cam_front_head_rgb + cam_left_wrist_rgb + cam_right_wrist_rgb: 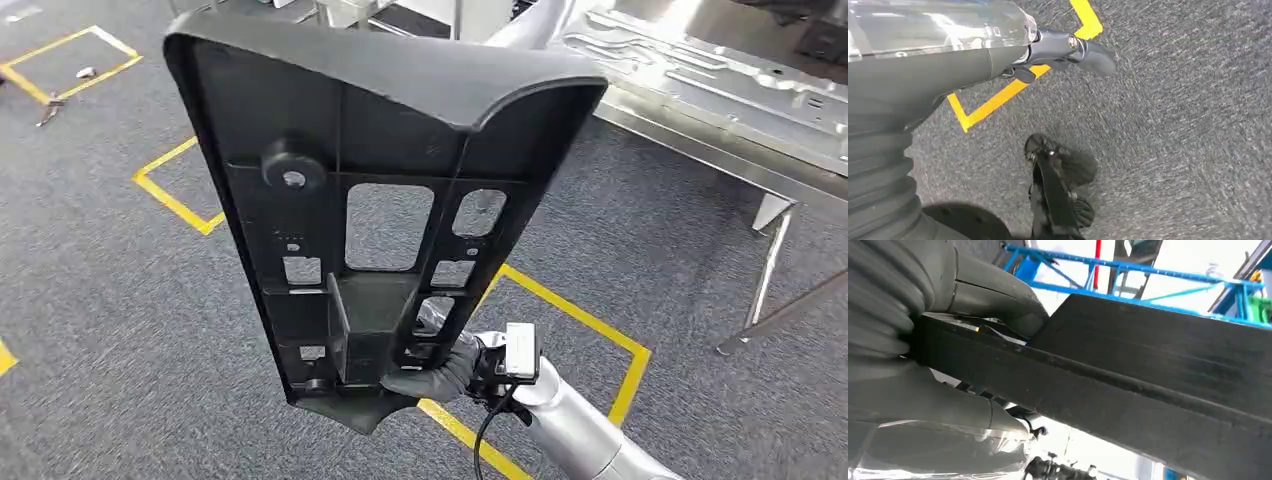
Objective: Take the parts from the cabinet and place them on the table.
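- Our right hand (440, 368) is wrapped around the narrow lower end of the black plastic part (370, 200) and holds it upright in front of the head camera; the right wrist view shows the thumb (998, 295) lying over one face of the part and the rest of the hand under it, so the part is clamped between them.
- Our left hand (1068, 50) hangs over the carpet with nothing in it, its fingers loosely apart.
- The part flares from the end we hold to a broad curved top rim, with ribs, a round boss and several rectangular cut-outs through which the carpet shows.
- We judge it a stiff moulded panel, light for its size and not fragile, but top-heavy in this hold: the wide end stands far above the grip and will want to swing or twist in the hand.
- The ribbed lower section gives fingers an edge to catch; smooth faces look slippery, so a second hold at a cut-out near the middle would steady it.
- The steel desk (700, 110) stands beyond the part and to its right, well apart from it; the part is not yet over it.
- Yellow floor tape (570, 310) runs under and beside the part.
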